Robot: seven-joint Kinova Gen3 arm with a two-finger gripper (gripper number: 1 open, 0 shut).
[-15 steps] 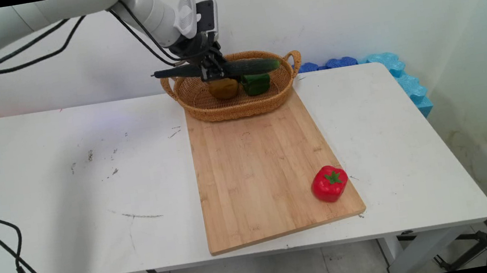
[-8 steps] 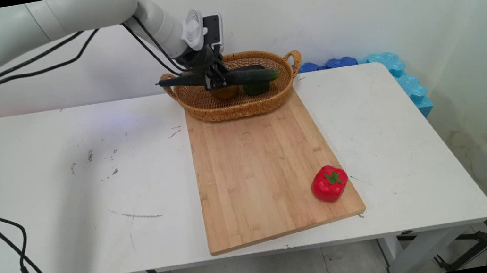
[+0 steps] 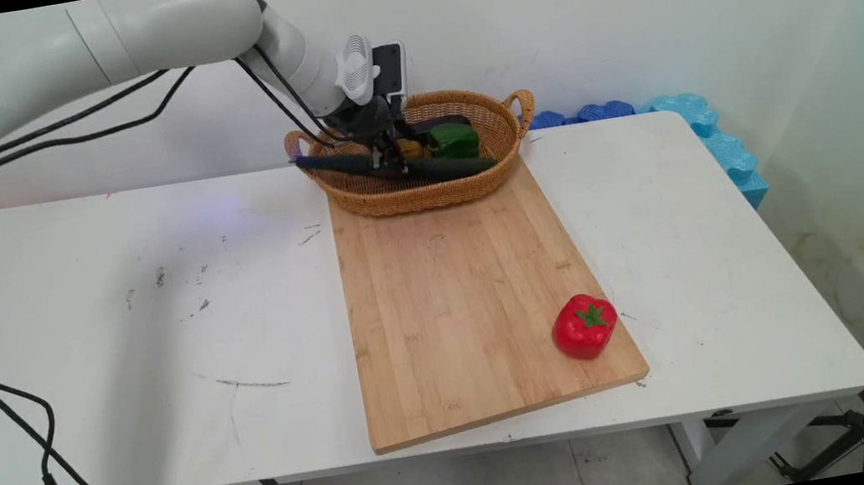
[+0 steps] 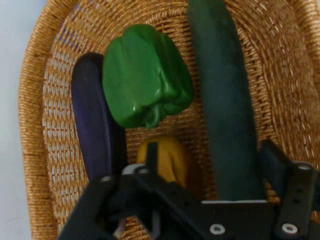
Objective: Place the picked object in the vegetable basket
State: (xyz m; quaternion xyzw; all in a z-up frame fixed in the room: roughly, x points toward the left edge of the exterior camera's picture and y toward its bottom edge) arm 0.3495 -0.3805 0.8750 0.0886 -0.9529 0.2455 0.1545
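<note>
Woven wicker fills my hand view: I'm looking straight down into the basket (image 3: pixel 425 193), which sits at the table's (image 3: pixel 155 315) far edge, its near side resting on the far end of the wooden cutting board (image 3: pixel 448 299). The tool (image 3: pixel 390 165) is down inside the basket, open across the middle of a long dark green cucumber (image 3: pixel 443 167), one finger on each side of it. The cucumber lies low along the basket's near wall. Its left end pokes up over the left rim while its right end dips toward the bottom, so it's tilted rather than flat. Whether it's resting on the weave I can't tell from here.

Just beyond the cucumber I see a green pepper (image 4: pixel 145 75), a yellow item (image 4: pixel 167 157) right up against one finger, and a dark purple eggplant (image 4: pixel 92 125) along the far wall. It's a tight fit in there.

Well apart from all that, a red pepper (image 3: pixel 584 326) stands alone near the board's near right corner. Blue foam blocks (image 3: pixel 713 135) line the wall past the table's far right corner.
</note>
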